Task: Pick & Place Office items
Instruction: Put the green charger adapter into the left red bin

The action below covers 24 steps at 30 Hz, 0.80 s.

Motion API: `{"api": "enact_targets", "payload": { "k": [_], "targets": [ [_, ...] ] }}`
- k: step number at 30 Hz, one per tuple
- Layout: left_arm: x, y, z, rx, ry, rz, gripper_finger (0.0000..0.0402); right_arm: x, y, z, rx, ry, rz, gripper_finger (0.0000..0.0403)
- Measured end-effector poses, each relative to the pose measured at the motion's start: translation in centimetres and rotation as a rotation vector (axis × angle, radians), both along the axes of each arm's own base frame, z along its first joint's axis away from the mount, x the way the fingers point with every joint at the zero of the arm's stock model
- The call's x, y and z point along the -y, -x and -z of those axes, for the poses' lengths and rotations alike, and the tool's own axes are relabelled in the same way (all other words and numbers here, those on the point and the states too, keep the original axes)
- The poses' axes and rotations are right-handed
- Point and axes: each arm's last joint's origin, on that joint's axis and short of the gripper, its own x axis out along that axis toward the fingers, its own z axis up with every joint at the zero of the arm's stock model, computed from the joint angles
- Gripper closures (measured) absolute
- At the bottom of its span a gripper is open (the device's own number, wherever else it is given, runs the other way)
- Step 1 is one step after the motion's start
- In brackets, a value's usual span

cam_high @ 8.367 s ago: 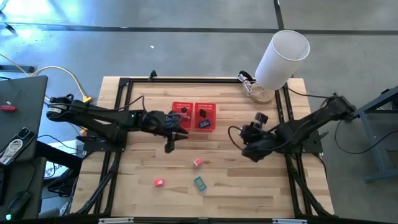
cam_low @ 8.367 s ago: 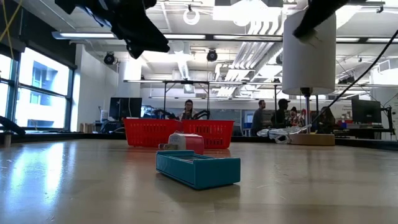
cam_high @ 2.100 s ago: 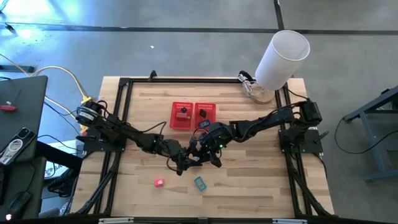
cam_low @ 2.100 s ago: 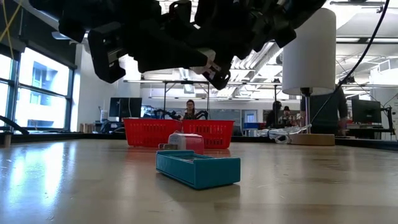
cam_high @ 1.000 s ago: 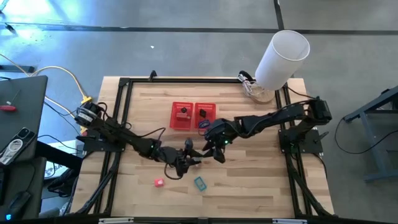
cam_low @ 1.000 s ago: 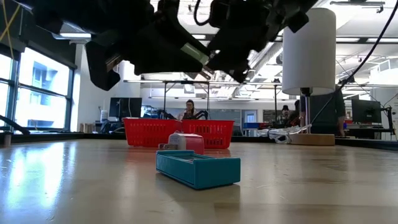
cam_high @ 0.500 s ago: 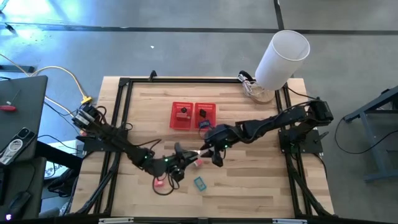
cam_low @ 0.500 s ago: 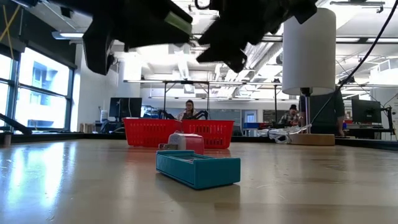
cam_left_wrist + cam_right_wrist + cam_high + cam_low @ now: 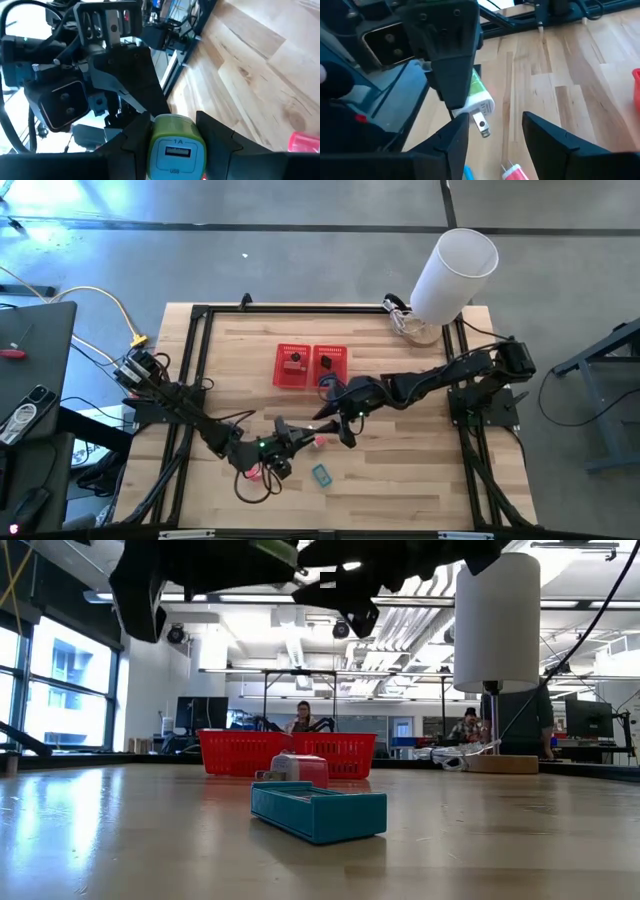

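Wooden table [image 9: 400,470]; green charger [image 9: 176,145], "1A" label.

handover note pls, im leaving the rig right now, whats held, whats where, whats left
Left gripper: shut on the green charger, held in the air above the table's front.
Right gripper: open, empty, just beside it.
Basket: black item in the left compartment, a dark item in the right.
On the table: pale pink item, teal item, red-pink item under the left arm.
Left to do: place the charger, then those three.
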Motion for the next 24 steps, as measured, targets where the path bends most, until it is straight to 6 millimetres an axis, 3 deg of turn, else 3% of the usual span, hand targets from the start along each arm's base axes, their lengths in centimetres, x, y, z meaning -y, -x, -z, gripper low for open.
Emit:
{"api": "enact_targets", "payload": {
  "k": [12, 24],
  "targets": [
    [0.9, 0.6, -0.5, 0.023, -0.051, -0.011, 0.028, -0.4, 0.2, 0.1, -0.007, 0.009, -0.095, 0.0229],
    [0.6, 0.2, -0.7, 0.043, -0.024, 0.066, 0.0279, -0.7, -0.1, -0.7, 0.11, 0.065, -0.123, 0.0229]
  ]
}}
